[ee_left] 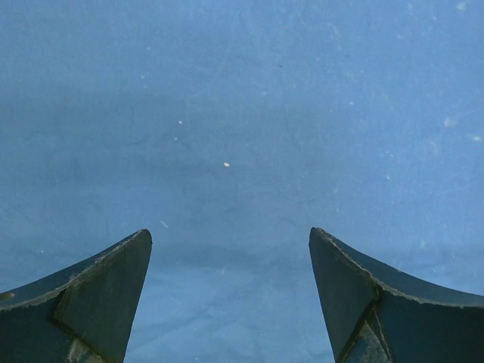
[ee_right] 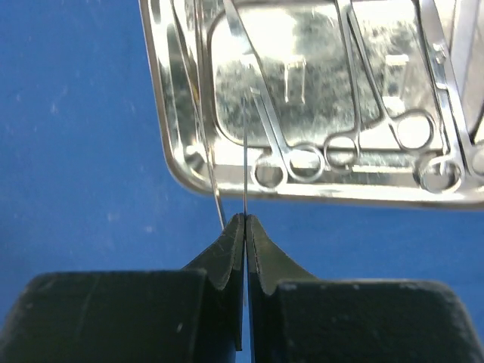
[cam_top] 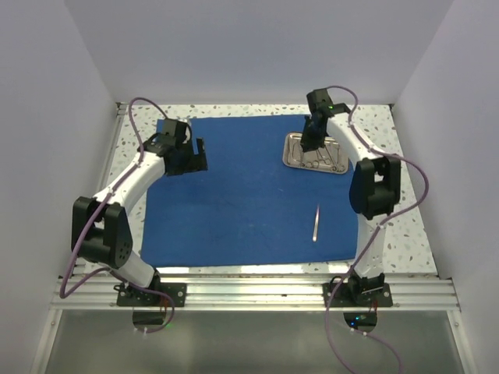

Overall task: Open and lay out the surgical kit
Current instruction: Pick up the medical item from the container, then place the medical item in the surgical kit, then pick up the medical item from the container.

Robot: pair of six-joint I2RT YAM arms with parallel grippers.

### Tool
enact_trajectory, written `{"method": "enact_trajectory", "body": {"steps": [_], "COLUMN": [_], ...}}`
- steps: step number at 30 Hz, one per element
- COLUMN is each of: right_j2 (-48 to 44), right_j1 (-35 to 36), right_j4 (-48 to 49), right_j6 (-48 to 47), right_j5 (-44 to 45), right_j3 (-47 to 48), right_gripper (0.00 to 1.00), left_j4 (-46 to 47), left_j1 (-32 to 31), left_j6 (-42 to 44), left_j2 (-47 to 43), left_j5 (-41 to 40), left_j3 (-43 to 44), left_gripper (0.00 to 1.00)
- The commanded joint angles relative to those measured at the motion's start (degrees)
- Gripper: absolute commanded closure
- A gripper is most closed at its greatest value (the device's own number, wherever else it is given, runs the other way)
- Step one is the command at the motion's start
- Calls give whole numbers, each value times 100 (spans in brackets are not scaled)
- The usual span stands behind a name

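Note:
The royal-blue cloth (cam_top: 234,195) lies spread flat on the table. The steel tray (cam_top: 290,160) sits on its back right part. It holds ring-handled scissors and forceps (ee_right: 302,162). My right gripper (cam_top: 312,146) hangs over the tray's near left rim (ee_right: 155,91). In the right wrist view it (ee_right: 245,218) is shut on a thin silver strip (ee_right: 246,151) that looks like tweezers, with a second thin arm beside it. Another slim silver instrument (cam_top: 316,224) lies alone on the cloth. My left gripper (cam_top: 195,162) is open and empty just above the cloth's back left (ee_left: 242,113).
White walls close in the left, right and back. The speckled tabletop (cam_top: 405,226) shows around the cloth. An aluminium rail (cam_top: 249,292) with both arm bases runs along the near edge.

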Motion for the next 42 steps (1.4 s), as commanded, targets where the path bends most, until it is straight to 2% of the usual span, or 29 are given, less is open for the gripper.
{"method": "enact_trajectory", "body": {"steps": [1,3,8,10,13,18,20,21,22,24,25,26,27,28,31,33,34,38,39,42], "right_j2": [-1149,-1590,-3214,-3542,-3886,-3825,-3772,-3763,-3789,-3859,-3956,-4017,-4070,-4166,-4176,-3940,-3808,-2643,-2412,-1526], "right_j1": [-11,-3,24,24,41,59,50,59,59,59,59,59,59,50,59,59,59,68,59,76], "right_j4": [133,133,360,458,765,1319,1363,1346,1328,1170,1005,907,819,627,432,362,344,457,388,265], "right_j6": [-20,-11,138,269,428,525,499,490,473,464,446,429,411,359,236,174,147,86,112,129], "right_j5": [29,108,188,135,-31,-217,-199,-164,-147,-50,-24,72,117,161,214,118,65,-243,-234,-191], "right_j3": [-974,-1556,-3929,-4744,-5546,-6190,-6226,-6209,-6191,-6078,-6007,-5928,-5736,-5612,-4962,-4332,-4084,-2871,-2277,-1248], "right_gripper": [100,100,100,100,100,100,91,86,68,54,43,37,34,30,29,29,30,33,33,35], "left_j4": [281,378,554,642,686,607,598,615,685,774,826,1079,1247,1361,1214,1064,1090,1223,1161,941], "left_j1": [-11,-19,-11,-11,-11,-11,-11,-11,-11,-11,-11,-11,-11,24,252,542,613,631,631,631], "left_j6": [159,159,159,159,168,116,72,45,80,168,186,212,256,230,124,203,212,203,203,230], "left_j2": [-377,-447,-553,-553,-553,-465,-500,-544,-640,-763,-973,-1097,-1237,-1465,-1336,-1195,-1203,-1537,-1529,-1476], "left_j5": [251,330,444,514,559,524,454,349,356,148,32,-108,-440,-487,-137,554,637,453,453,444], "left_j3": [-144,-266,-539,-618,-636,-487,-417,-408,-434,-434,-495,-565,-644,-810,-620,-592,-679,-917,-874,-821], "left_gripper": [11,11,11,11,11,10,11,11,12,13,12,10,1,0,0,0,0,0,1,11]}}
